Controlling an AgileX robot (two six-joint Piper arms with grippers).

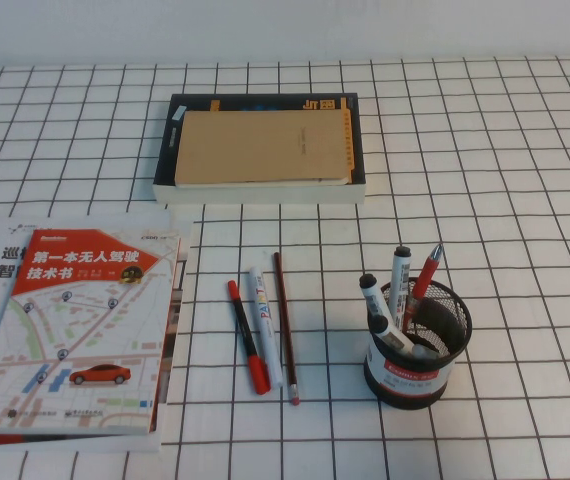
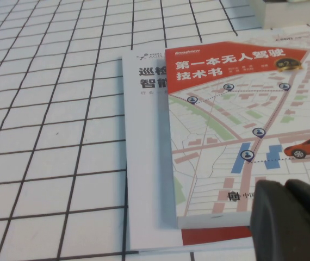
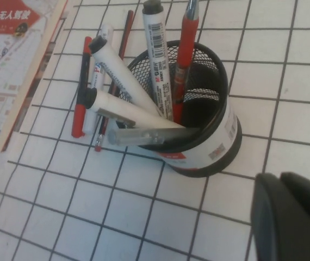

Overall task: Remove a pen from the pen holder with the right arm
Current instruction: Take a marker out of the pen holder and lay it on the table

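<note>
Right tool (image 3: 283, 190) closed, empty, clear of pen holder (image 3: 216, 148) rim; left tool (image 2: 285, 191) closed above book (image 2: 225, 109) edge.

This looks like a desk in an office or study room. The counter (image 1: 525, 150) has a white cover with black squares. On it are a map book (image 1: 85, 320), a pile of books (image 1: 262, 148), a wire pen cup (image 1: 410, 378) full of pens (image 1: 401, 270), some loose pens (image 1: 248, 335) and a pencil (image 1: 285, 320).
</note>
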